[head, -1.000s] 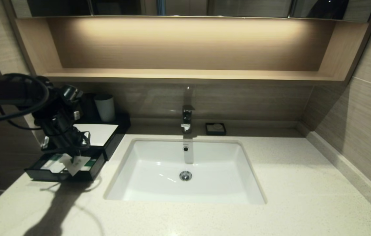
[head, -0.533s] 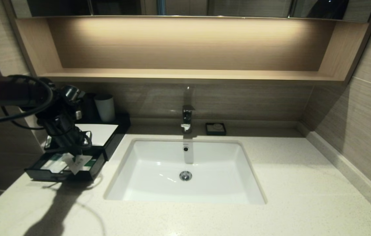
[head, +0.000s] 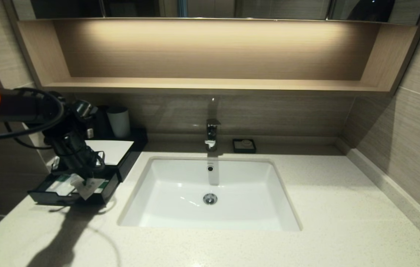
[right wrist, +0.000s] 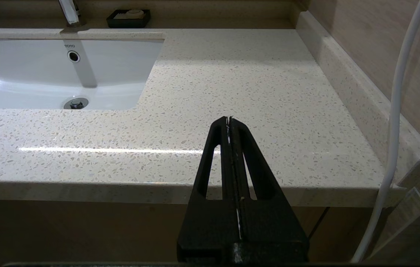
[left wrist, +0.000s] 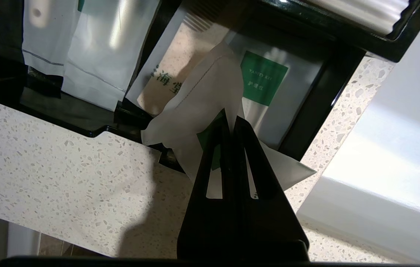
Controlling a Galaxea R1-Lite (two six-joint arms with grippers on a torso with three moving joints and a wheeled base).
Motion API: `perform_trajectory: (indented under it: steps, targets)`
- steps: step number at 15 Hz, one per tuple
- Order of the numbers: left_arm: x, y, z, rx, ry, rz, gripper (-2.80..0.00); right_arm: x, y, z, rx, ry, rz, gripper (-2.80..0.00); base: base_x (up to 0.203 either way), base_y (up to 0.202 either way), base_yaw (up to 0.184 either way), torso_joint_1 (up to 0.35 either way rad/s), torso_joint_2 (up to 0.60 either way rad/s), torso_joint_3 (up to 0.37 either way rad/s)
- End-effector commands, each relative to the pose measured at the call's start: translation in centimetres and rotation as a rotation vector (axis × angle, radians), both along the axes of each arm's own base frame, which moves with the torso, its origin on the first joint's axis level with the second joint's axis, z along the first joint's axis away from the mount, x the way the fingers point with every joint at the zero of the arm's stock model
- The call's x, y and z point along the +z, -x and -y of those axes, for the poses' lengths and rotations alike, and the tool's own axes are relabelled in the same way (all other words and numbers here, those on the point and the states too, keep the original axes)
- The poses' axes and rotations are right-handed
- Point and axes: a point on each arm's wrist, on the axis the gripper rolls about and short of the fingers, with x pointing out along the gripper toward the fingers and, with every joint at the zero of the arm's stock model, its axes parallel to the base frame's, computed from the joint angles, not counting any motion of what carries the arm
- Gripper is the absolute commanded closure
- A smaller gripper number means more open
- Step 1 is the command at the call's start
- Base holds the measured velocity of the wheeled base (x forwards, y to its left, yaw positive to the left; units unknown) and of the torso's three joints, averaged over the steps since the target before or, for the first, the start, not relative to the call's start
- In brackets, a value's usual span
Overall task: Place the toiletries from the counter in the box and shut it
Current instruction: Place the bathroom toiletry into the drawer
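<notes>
Left hand [left wrist: 231, 124] pinched tight on the small flat white green-labelled sachet [left wrist: 202, 111], hanging right over the front lip of the low black box's open pull-out drawer [head: 70, 191], so just release inward.

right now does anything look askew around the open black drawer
Yes. The small flat white sachet with the green square label is crumpled and tilted, pinched in the shut left gripper over the front rim of the low black box's pulled-out drawer, not lying flat like the packets inside.

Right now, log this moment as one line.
left gripper: shut on sachet, over open drawer | toothbrushes: in drawer | right gripper: shut, parked at counter edge
</notes>
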Motion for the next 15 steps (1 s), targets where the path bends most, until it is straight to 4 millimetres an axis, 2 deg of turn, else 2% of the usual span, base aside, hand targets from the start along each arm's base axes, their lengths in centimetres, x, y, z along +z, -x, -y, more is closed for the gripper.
perform_trajectory:
  steps: [1,15]
  targets:
    - [-0.5,0.0,0.0,0.003,0.0,-0.021,0.0,0.0,0.0,0.0,0.0,0.0,-0.001,0.0,0.0,0.0,0.0,0.0,0.0,0.0]
    - [-1.8,-1.0,-0.3,0.007,-0.002,-0.02,0.0,0.0,0.0,0.0,0.0,0.0,-0.001,0.0,0.0,0.0,0.0,0.0,0.0,0.0]
